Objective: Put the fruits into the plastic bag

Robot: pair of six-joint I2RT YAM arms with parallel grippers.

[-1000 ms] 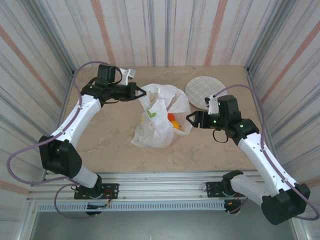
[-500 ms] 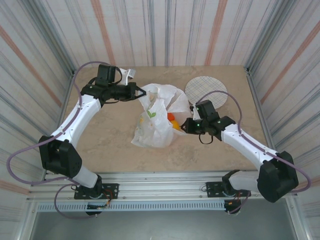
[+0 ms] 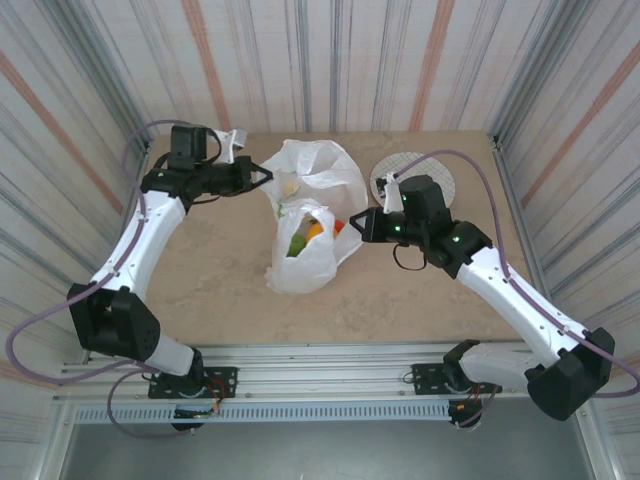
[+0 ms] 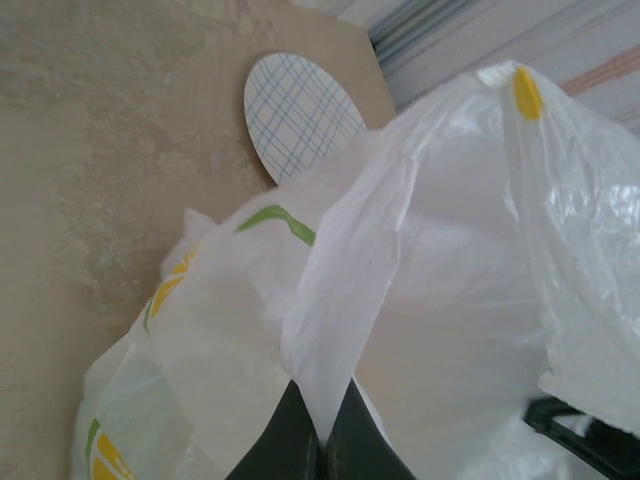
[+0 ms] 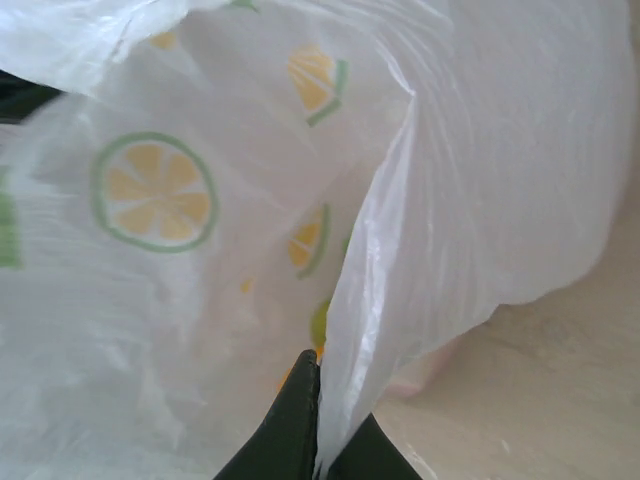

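Plastic bag (image 3: 300, 265): thin translucent white carrier printed with lemon slices and green leaves. It stands slumped at mid-table, its mouth stretched open between the two claws.
Fruits: inside the bag, seen from above through the opening and the film. An orange fruit (image 3: 314, 231) lies beside a green fruit (image 3: 297, 244), with a reddish patch toward the right edge.
Hard to make out: the film blurs the fruits, so their number cannot be told. The right wrist view gives only an orange-green smudge behind the print.
Right gripper (image 3: 358, 224): fingers (image 5: 290, 425) pressed together on a fold of the bag's right rim.
Left gripper (image 3: 268, 177): farther back, fingers (image 4: 292, 440) pinched together on a fold of the bag's left rim, which is held raised.
Checked plate (image 3: 420, 167): round, flat on the table at far right, near the bag. Its near edge is covered by the right arm and a cable crosses above it.
Table (image 3: 210, 270): mottled beige.
Walls (image 3: 330, 60): striped panels on three sides.
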